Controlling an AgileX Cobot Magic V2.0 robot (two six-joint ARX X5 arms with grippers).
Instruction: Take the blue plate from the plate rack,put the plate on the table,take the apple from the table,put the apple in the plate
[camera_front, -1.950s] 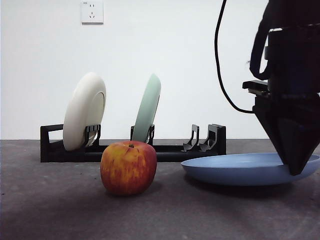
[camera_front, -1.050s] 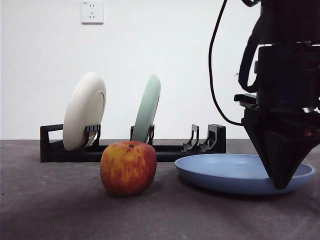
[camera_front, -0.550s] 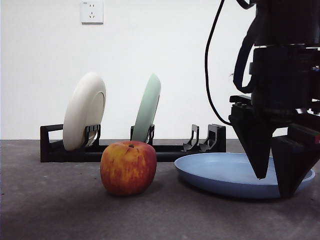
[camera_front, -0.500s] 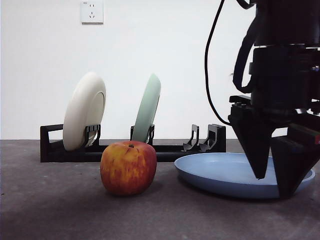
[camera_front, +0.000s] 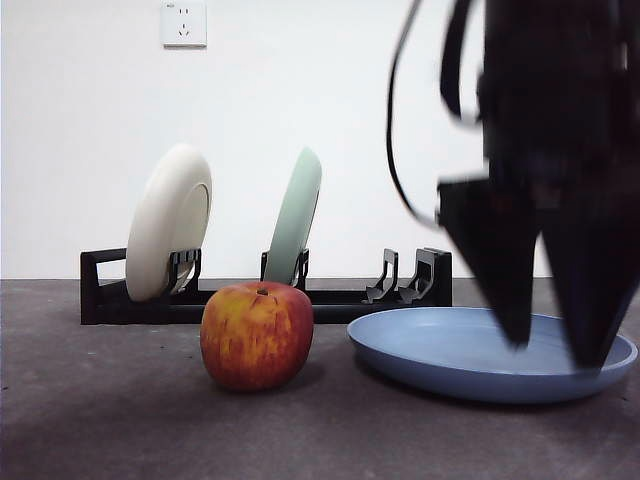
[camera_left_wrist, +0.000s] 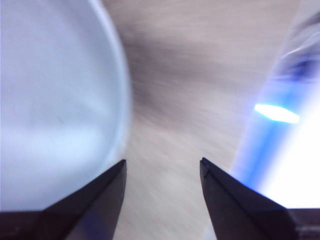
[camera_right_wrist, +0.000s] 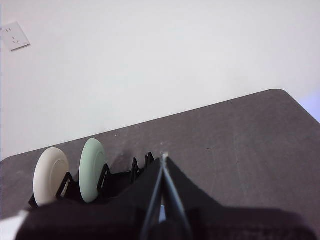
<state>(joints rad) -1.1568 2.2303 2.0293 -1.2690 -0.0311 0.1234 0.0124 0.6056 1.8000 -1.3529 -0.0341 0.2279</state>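
a: item, blue plate (camera_front: 470, 355): flat on the worktop (camera_front: 120, 420), lower right of the front view, in front of the black plate rack (camera_front: 400, 290). step done, by the look of it.

b: item, left pincer (camera_front: 555, 350)?

a: blurred, over the plate's right part; jaws spread apart, nothing held. in its wrist view the plate rim lies beside one jaw, bare worktop between them.

b: item, apple (camera_front: 257, 334)?

a: lower centre, on the worktop, just left of the plate and apart from it. roundish, no long axis to align. the left pincer looks nearer.

b: right pincer (camera_right_wrist: 162, 200)?

a: raised, jaws closed together, holding nothing, well away.
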